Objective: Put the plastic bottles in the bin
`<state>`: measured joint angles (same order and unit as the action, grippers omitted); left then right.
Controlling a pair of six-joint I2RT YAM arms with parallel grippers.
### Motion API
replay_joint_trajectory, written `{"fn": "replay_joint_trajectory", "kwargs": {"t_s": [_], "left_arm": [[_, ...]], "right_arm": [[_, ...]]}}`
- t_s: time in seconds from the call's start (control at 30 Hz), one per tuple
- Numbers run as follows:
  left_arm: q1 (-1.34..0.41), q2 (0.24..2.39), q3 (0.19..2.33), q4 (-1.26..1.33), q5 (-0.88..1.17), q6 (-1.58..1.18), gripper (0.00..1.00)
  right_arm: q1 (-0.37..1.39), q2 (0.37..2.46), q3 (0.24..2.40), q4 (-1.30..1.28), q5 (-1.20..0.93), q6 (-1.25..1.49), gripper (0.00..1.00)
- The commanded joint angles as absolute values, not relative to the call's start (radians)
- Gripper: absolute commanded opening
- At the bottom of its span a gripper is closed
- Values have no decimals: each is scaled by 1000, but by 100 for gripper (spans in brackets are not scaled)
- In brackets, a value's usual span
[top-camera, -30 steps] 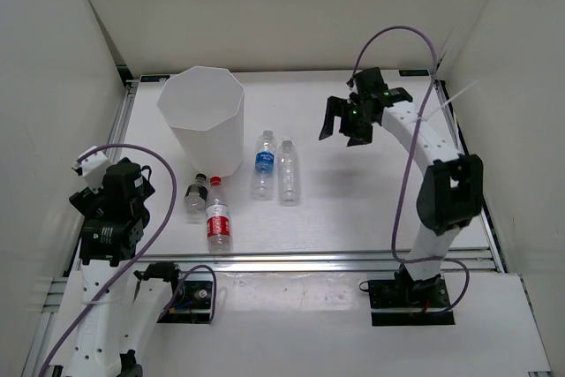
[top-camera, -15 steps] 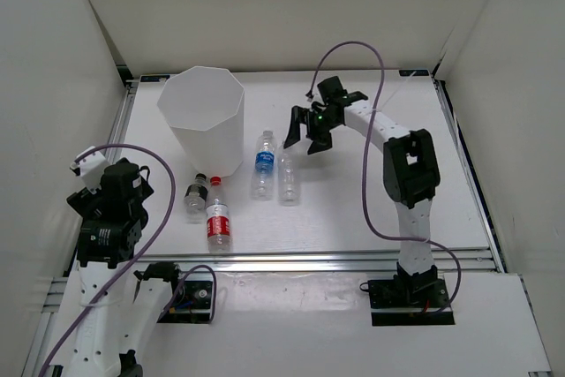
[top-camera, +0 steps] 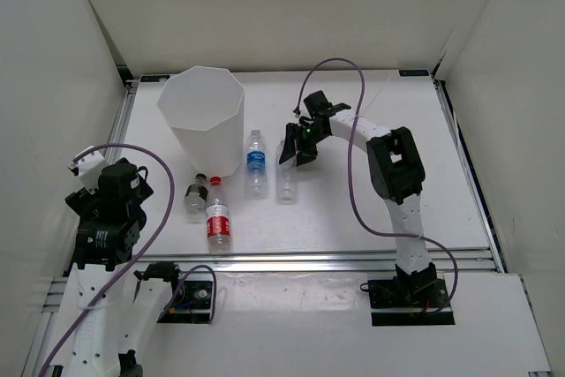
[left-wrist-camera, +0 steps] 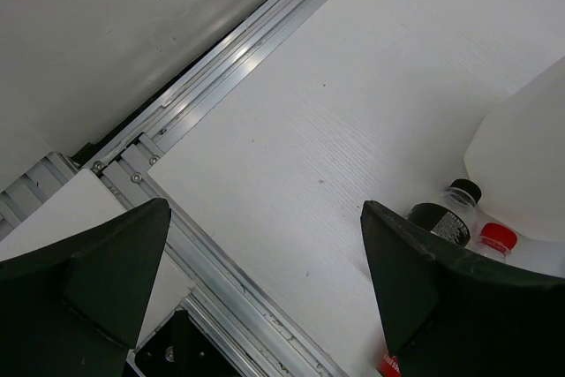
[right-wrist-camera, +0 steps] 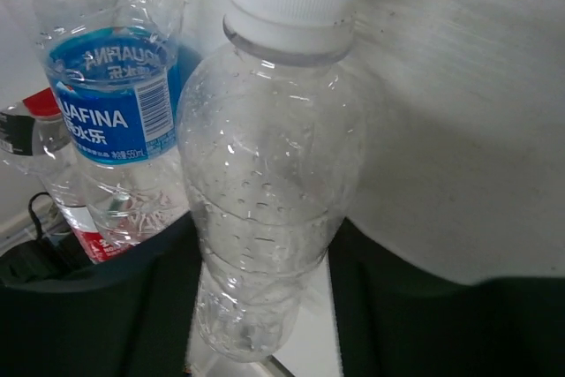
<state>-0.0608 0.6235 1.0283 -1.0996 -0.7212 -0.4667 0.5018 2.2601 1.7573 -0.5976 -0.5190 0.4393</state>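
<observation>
Plain bottle (right-wrist-camera: 269, 183): was clear, glossy plastic, beaded with droplets; its white cap was ribbed.
Blue-labelled bottle (right-wrist-camera: 115, 103): was clear, crinkled plastic; the label looked like glossy film.
Red-labelled bottle (top-camera: 217, 218): was clear plastic with a red cap.
Dark-capped bottle (left-wrist-camera: 441, 216): was clear plastic with a ribbed cap.
Bin (top-camera: 201, 116): was white, translucent, smooth plastic.
Table (left-wrist-camera: 353, 112): was white, matt and finely lined.
Rail (left-wrist-camera: 221, 52): was bare metal with a brushed sheen.

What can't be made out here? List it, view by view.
Right wrist: whether the right gripper presses the plain bottle; its fingers are dark shapes at the lower edge.
Top external: that bottle's far end, under the gripper.
Left wrist: the red-capped bottle below its cap, behind a finger of the left gripper.
</observation>
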Motion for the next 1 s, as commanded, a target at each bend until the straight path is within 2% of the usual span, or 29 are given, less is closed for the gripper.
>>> {"fn": "replay_joint_trajectory", "kwargs": {"t_s": [0.0,0.07,0.13,0.2,0.27,0.37,0.47,0.6,0.8,0.97], "left_arm": [[-57,615,1058,-1114,-715,-457,100],[-57,615,1058,-1114,-715,-457,100],[-57,615,1058,-1114,-715,-457,100],[-57,615,1058,-1114,-715,-457,100],[-57,615,1048,-1114,-715,-457,100],[-57,606,1026,-1088,-706,-457,100],[-57,615,1017,-1078,-683,-466,100],[-57,652,1028,-1089,-663,-466,100],[-57,670,1037,-1089,-640,-433,100],[-57,704,1037,-1080,-617,-399,100]], "right_arm": [[499,2231,1723,-597,-494,426,48],[499,2197,1712,-609,-448,416,32],[489,2126,1726,-627,-420,426,25],[477,2063,1831,-672,-420,454,14],[468,2019,1929,-681,-400,474,10],[480,2019,2193,-681,-400,541,3],[511,2060,2442,-652,-379,624,0],[586,2033,2431,-424,-315,699,0],[673,2111,2543,-279,-267,690,0],[762,2158,2543,-193,-186,552,3]]}}
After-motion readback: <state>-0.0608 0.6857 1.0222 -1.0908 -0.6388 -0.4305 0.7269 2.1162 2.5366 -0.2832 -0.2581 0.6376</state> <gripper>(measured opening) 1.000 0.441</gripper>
